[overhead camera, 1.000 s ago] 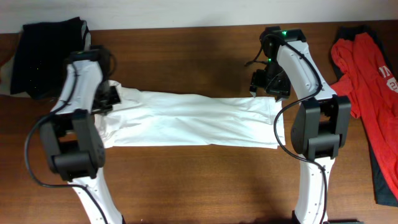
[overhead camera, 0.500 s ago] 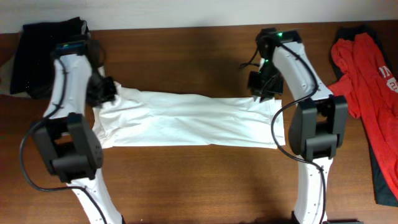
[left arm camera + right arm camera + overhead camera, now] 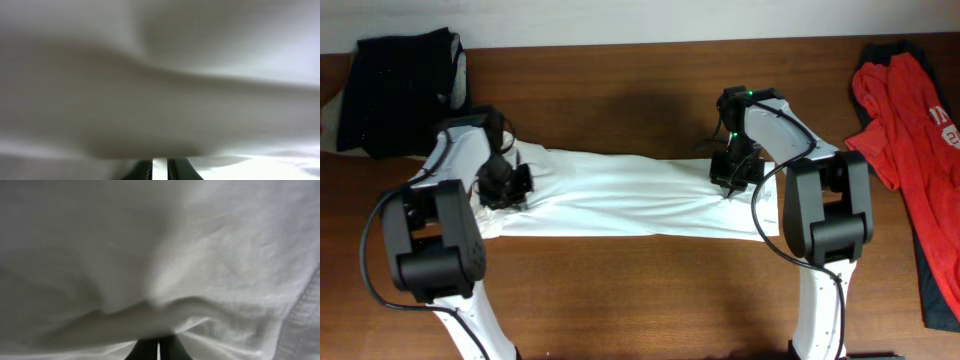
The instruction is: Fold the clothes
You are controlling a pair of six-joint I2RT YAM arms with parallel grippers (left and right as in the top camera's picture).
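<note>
One white T-shirt (image 3: 630,195) is spread on the table (image 3: 620,300) as a long band, its long axis running from left to right. The left gripper (image 3: 506,186) is set on the cloth at the T-shirt's left end and the right gripper (image 3: 732,172) at its right end. Each is placed near the middle of the T-shirt's width, between the far and near edges.

White fabric fills each wrist view. The left fingertips (image 3: 146,172) and the right fingertips (image 3: 147,352) are seen almost together, with only a sliver of white between. Both grippers are therefore judged to be clenched on a pinch of the T-shirt.

The step in hand is taken to be a small adjustment of the cloth, with a brief pinch to smooth it. Neither arm is nearer, since each end is served by its own arm, and an even pull is called for.

A black garment (image 3: 400,90) is heaped beyond the T-shirt's left end, and a red garment (image 3: 910,130) lies well apart beyond its right end.
</note>
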